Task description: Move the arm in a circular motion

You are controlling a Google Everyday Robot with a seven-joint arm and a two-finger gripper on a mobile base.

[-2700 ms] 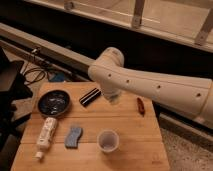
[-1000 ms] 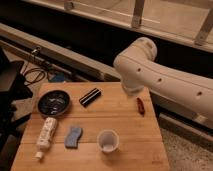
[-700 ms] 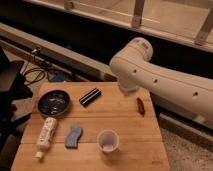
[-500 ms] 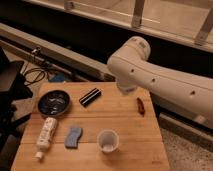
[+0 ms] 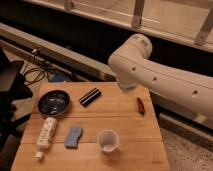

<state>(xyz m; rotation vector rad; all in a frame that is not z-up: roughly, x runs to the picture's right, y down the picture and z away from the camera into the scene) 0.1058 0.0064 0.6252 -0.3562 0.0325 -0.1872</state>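
The cream-white arm (image 5: 160, 75) reaches in from the right, its thick segments marked with small dark dots. Its rounded joint (image 5: 134, 50) hangs above the back edge of the wooden table (image 5: 125, 122). The gripper (image 5: 128, 86) is the short stubby tip under that joint, well above the tabletop, between a black box (image 5: 90, 96) and a small red object (image 5: 140, 105). It touches neither of them.
On the table are a dark bowl (image 5: 53, 102), a white tube (image 5: 46, 136), a blue sponge (image 5: 74, 136) and a clear cup (image 5: 108, 140). Black equipment (image 5: 12, 85) and cables stand at the left. A dark ledge with railing runs behind.
From 2.7 s ago the arm swung up and right, then over the last second came back a little to the left. The things on the table have not moved.
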